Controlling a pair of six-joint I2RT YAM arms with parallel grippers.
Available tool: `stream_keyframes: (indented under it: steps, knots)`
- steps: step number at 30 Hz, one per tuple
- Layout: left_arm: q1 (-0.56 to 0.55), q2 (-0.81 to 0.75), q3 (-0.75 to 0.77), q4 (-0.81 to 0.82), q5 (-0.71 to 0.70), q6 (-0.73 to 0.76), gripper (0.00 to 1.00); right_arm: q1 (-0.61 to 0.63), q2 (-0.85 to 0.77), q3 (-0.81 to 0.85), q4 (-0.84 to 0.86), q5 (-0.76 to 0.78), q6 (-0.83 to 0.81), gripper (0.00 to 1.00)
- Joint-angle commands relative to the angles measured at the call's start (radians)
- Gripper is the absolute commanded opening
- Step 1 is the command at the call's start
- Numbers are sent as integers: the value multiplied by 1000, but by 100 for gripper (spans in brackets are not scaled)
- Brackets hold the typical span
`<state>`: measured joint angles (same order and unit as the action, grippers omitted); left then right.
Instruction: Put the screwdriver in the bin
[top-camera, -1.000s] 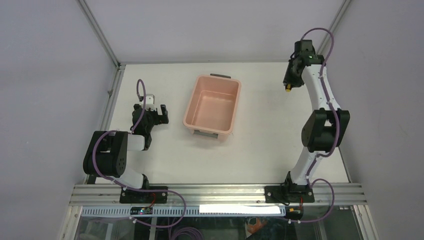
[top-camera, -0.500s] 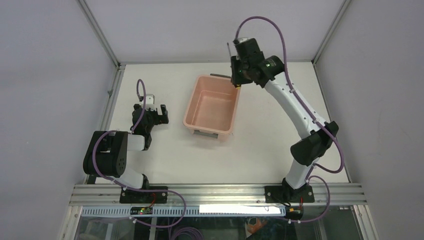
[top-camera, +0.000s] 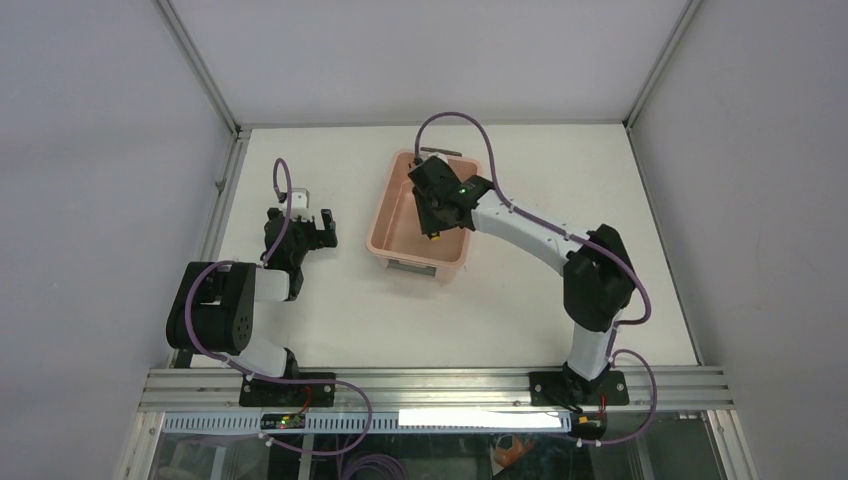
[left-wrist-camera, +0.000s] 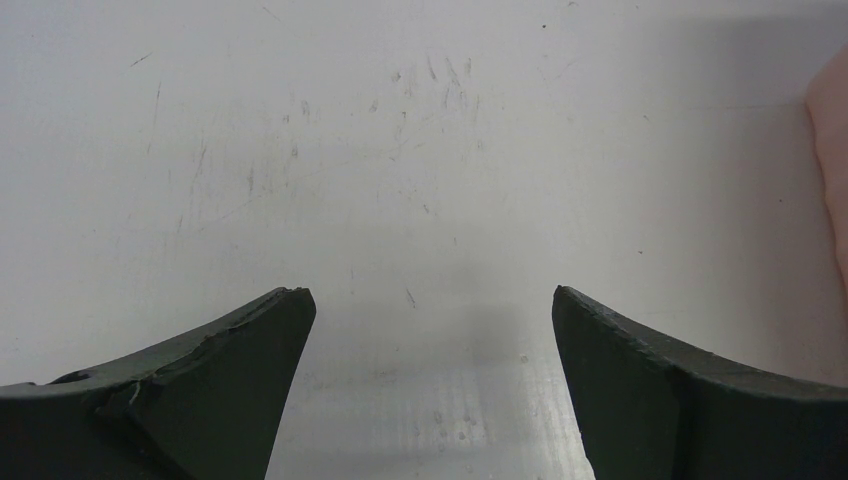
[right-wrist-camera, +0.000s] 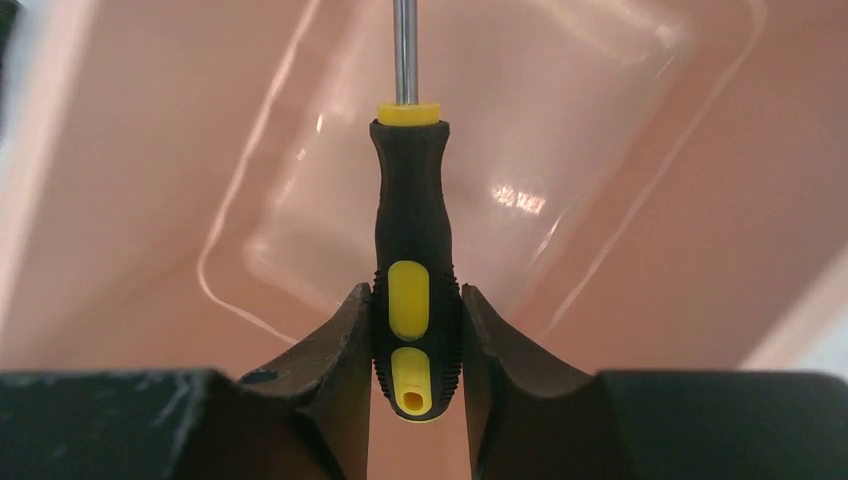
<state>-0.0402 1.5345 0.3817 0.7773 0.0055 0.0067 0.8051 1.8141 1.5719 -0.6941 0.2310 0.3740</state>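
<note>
Right hand (right-wrist-camera: 415, 335) clamps the stiff, probably light screwdriver (right-wrist-camera: 412, 230) by its ribbed handle end, over the bin (right-wrist-camera: 700, 250).

Your bin (top-camera: 397, 222) sits mid-table (top-camera: 500, 305), toward the far edge. Your right gripper (right-wrist-camera: 415, 300) hangs over its inside, the screwdriver (right-wrist-camera: 412, 220) between its fingers. Your left gripper (top-camera: 318, 226) lies well left of the bin.

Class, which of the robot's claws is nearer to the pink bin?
Right. The right claw hangs over the inside of the bin, gripping the screwdriver. The left claw, open, is off the bin's left side, well apart from it.
</note>
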Motion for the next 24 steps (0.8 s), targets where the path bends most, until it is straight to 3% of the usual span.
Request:
stream_keyframes:
  steps: [1,6,9,16,20,24]
  knots:
    - [-7,-27,2,27,4,-16,99,3,16,-62,164,-23,58,0]
    - [-8,-27,2,26,4,-16,99,5,102,-92,133,3,87,0]
    - [-8,-28,2,27,4,-16,99,4,146,-86,120,16,78,8]
    - [-8,-28,2,27,4,-16,99,4,183,21,21,5,21,40]
    - [-8,-28,2,27,4,-16,99,4,104,86,-19,21,-33,58]
    - [-9,-28,2,27,4,-16,99,3,-17,151,-27,45,-90,68]
